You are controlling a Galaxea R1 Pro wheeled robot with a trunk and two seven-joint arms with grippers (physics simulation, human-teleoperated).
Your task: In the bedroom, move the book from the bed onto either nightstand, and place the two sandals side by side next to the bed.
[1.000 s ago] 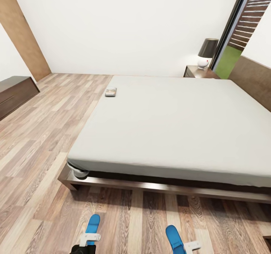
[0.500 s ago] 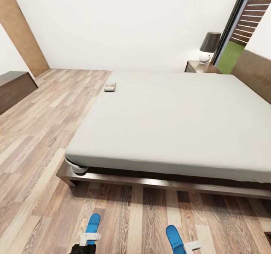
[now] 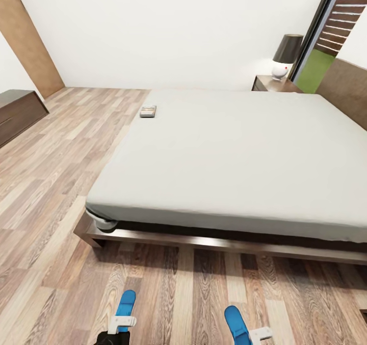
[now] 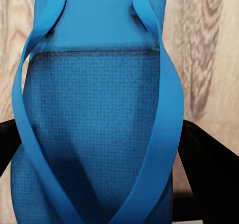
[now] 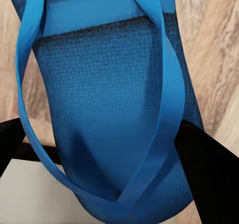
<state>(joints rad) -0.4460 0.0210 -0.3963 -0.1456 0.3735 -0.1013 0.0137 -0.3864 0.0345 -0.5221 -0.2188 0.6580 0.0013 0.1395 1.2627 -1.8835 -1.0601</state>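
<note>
With a blue sandal (image 4: pixel 99 124) clamped in the left gripper (image 3: pixel 121 323) and its twin (image 5: pixel 109 109) in the right gripper (image 3: pixel 255 334), the view has tilted down — bed (image 3: pixel 229 151) and book (image 3: pixel 148 111) slide toward the upper frame — suggesting set-down is near

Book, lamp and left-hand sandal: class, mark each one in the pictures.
Book (image 3: pixel 148 111), head view, middle of its cover.
Lamp (image 3: pixel 288 48), head view, on the black shade.
Left-hand sandal (image 4: pixel 99 129), left wrist view, on the textured sole.
</note>
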